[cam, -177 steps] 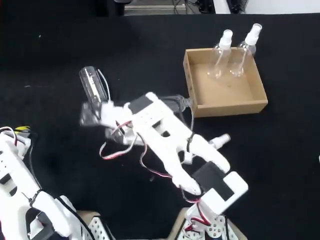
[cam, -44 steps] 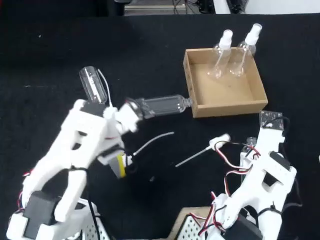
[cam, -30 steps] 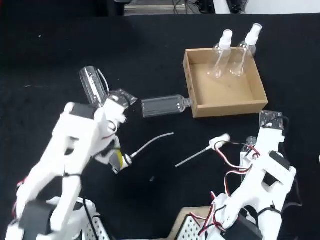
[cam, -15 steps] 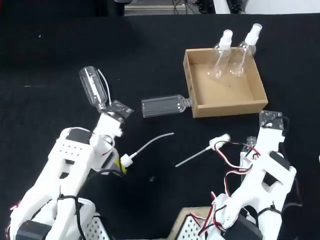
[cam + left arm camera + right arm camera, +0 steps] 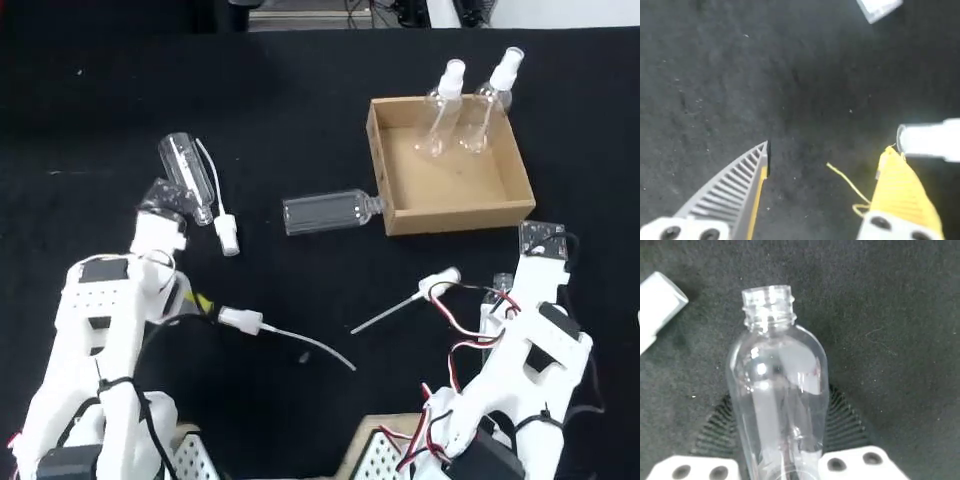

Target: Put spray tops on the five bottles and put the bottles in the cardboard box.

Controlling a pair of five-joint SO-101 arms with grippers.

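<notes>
The black cloth-covered bench (image 5: pixel 90 80) carries everything. A white left arm (image 5: pixel 95 340) rises at its near left corner and a white right arm (image 5: pixel 525 370) at its near right corner.

The open brown cardboard box (image 5: pixel 395 215) sits toward the far edge, right of the middle. Inside it, a clear plastic bottle with a white spray top (image 5: pixel 440 115) and a second capped bottle (image 5: pixel 490 105) lean side by side at the far wall.

A clear open-necked bottle (image 5: pixel 325 213) lies on its side left of the box. Its neck is right at the box's near left corner, and I cannot tell whether they touch. A clear lying bottle (image 5: pixel 185 168) rests left of the middle, with a loose white spray top with a thin tube (image 5: pixel 226 236) just beside it.

The right tool (image 5: pixel 782 420) is clamped on a lying clear open-necked bottle (image 5: pixel 777 380) toward the near right. A white spray top with a straight tube (image 5: pixel 440 281) lies just left of it.

The left tool (image 5: pixel 826 150) has its fingers wide apart over bare cloth. A white spray top with a long curved tube (image 5: pixel 240 320) lies at the tip of its yellow finger (image 5: pixel 900 190), and the tube trails toward the middle of the near edge.
</notes>
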